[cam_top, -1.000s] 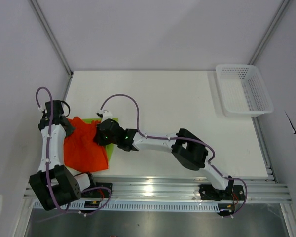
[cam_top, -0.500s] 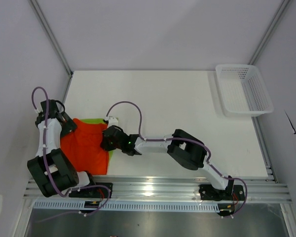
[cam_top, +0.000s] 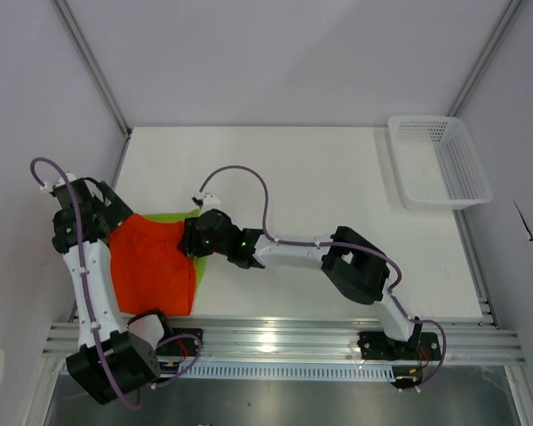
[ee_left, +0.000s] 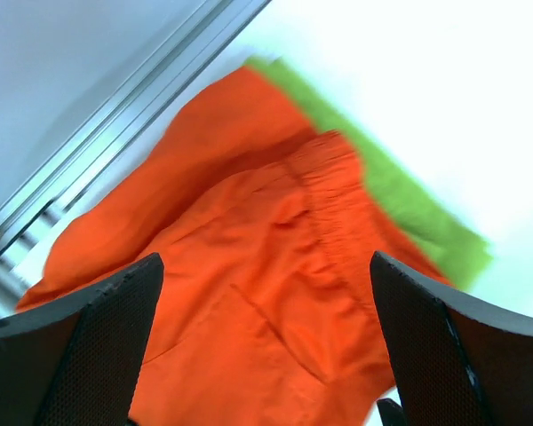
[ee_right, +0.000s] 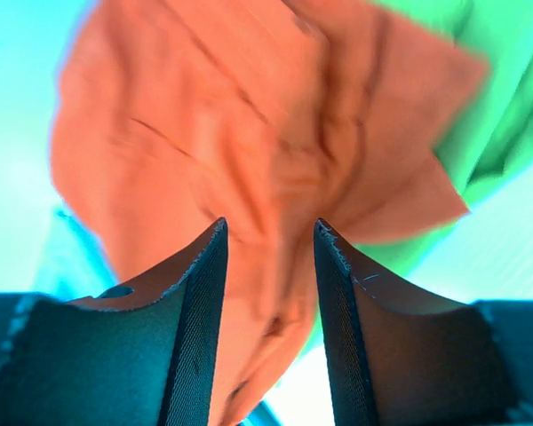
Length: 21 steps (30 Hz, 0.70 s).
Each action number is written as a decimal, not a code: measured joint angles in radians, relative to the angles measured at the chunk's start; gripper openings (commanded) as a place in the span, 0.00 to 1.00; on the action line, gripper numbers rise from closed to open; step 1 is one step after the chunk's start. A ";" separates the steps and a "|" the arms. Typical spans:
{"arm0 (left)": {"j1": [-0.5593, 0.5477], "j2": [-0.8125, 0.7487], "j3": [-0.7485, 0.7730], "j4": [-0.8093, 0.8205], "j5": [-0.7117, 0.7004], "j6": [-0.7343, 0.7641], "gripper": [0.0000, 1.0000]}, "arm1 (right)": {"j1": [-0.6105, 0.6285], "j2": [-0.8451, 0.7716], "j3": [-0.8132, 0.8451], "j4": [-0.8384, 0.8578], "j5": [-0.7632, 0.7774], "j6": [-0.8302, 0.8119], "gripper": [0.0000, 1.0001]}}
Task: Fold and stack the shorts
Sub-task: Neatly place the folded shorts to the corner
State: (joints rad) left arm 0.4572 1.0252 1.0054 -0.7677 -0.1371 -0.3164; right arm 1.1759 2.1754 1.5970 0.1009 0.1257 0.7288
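The orange-red shorts (cam_top: pixel 153 266) lie folded on top of the lime green shorts (cam_top: pixel 172 216) at the table's near left; only a green strip shows along the far and right edges. My left gripper (cam_top: pixel 111 211) hovers at the orange cloth's far left corner, open wide with nothing in it. In the left wrist view both fingers (ee_left: pixel 98 355) frame the orange shorts (ee_left: pixel 249 266) and the green edge (ee_left: pixel 400 204). My right gripper (cam_top: pixel 186 240) is at the stack's right edge. Its jaws stand apart in the right wrist view (ee_right: pixel 270 226), just above rumpled orange cloth (ee_right: pixel 204 133) and green cloth (ee_right: pixel 506 98).
A white mesh basket (cam_top: pixel 440 160) stands at the far right corner of the table. An aluminium rail (cam_top: pixel 293 337) runs along the near edge, close to the shorts. A frame post (cam_top: pixel 93 67) and wall border the left side.
My left gripper has opened and drawn back to the left off the orange shorts. The right gripper's jaws have parted. The orange shorts now lie flatter over the green pair.
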 measured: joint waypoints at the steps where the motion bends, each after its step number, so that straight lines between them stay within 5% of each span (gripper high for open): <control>1: 0.000 -0.023 0.003 0.009 0.026 -0.001 0.99 | -0.005 -0.017 0.000 0.002 -0.009 -0.001 0.46; 12: 0.000 0.010 -0.114 0.145 0.425 -0.076 0.97 | -0.049 -0.025 0.061 0.118 -0.266 0.044 0.41; 21: 0.045 0.048 -0.287 0.289 0.512 -0.208 0.97 | -0.144 0.187 0.047 0.346 -0.519 0.257 0.38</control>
State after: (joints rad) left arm 0.5022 1.0737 0.7181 -0.4786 0.3752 -0.5240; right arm 1.0317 2.3623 1.6444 0.4473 -0.3935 0.9863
